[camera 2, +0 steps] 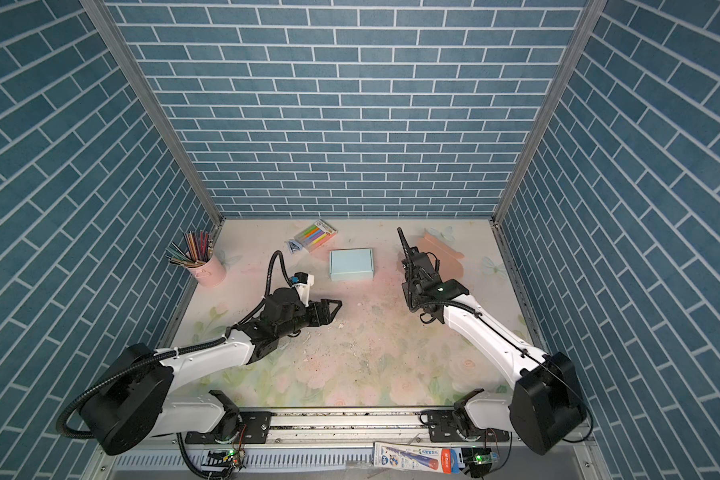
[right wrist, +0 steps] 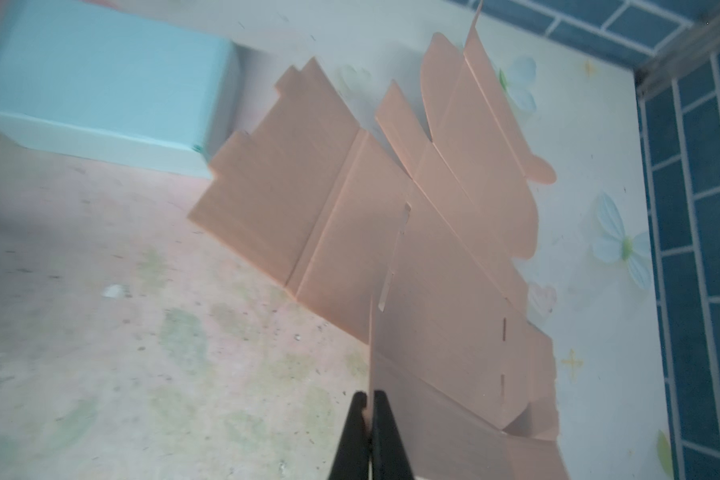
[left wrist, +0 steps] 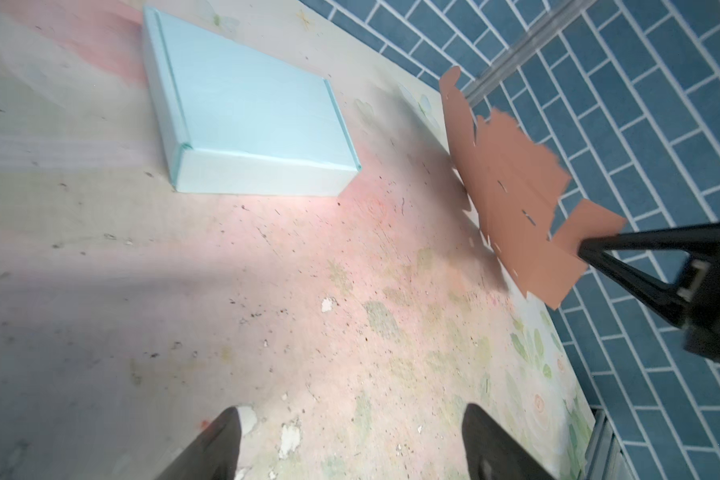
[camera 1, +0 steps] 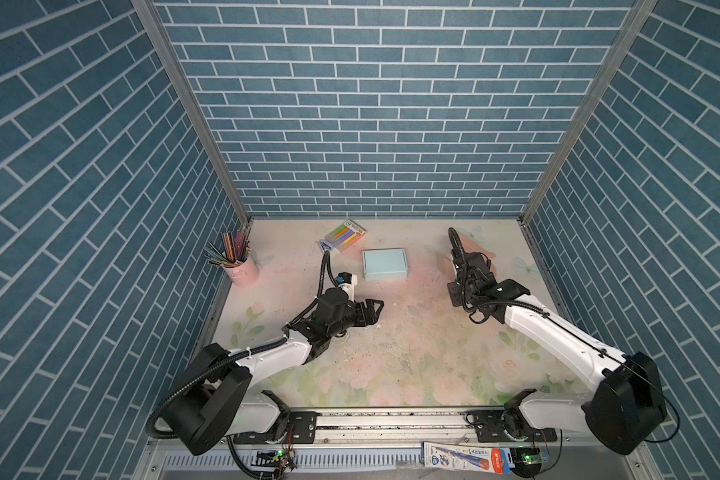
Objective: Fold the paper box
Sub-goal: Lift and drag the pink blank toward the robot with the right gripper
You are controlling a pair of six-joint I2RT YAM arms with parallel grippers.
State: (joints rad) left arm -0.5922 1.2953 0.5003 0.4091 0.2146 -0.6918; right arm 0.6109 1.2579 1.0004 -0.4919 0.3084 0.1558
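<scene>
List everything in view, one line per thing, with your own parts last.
flat box blank: one, peach, right rear of the table, tilted up off it
folded paper box: one, light blue, closed, middle rear
pencil cup: one, pink, full of coloured pencils, left rear corner
marker pack: one, multicoloured, rear, left of the folded paper box
small item: one, blue, beside the marker pack; too small to identify
retail packet: one, white, blue and red, front ledge
table: one, pale floral print
walls: three, blue brick pattern
left pincer: black, open, empty, above the table left of centre
right pincer: black, shut on the flat box blank's edge
</scene>
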